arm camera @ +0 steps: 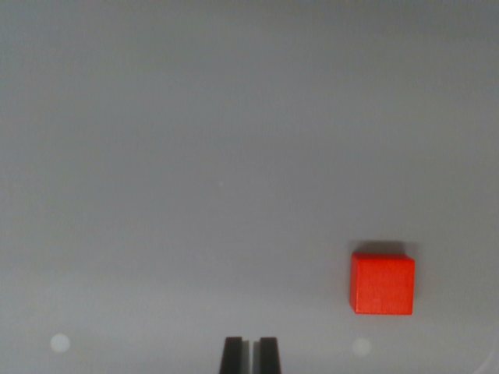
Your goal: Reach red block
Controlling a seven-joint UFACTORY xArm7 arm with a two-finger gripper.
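The small red cube-shaped block (382,284) lies low in the wrist view's right half, resting flat on a plain, pale grey matte surface (218,156). Its top face shows as a nearly square patch of bright red, with its edges running almost parallel to the frame edges. A thin dark shadow hugs its upper edge. Nothing touches the block; bare surface surrounds it on every side.

To the wrist view's left of the block, and lower down, the dark gripper (249,354) pokes up from the bottom edge, close to the horizontal middle of the frame. Only the tips of its two black fingers (231,355) show, standing upright side by side as narrow vertical bars. They are drawn nearly together, with just a slim sliver of grey between them, and they hold nothing. The gripper is apart from the block, with clear surface between the nearer finger and the block's nearest edge. The block sits beside the line of the fingers, not ahead of it.

The camera looks steeply down on the surface, so the wrist is pointing downward toward it. Whether the fingertips touch the surface cannot be told.

Two faint, pale round spots (60,342) lie low in the frame, one at the wrist view's left and one just below the block.
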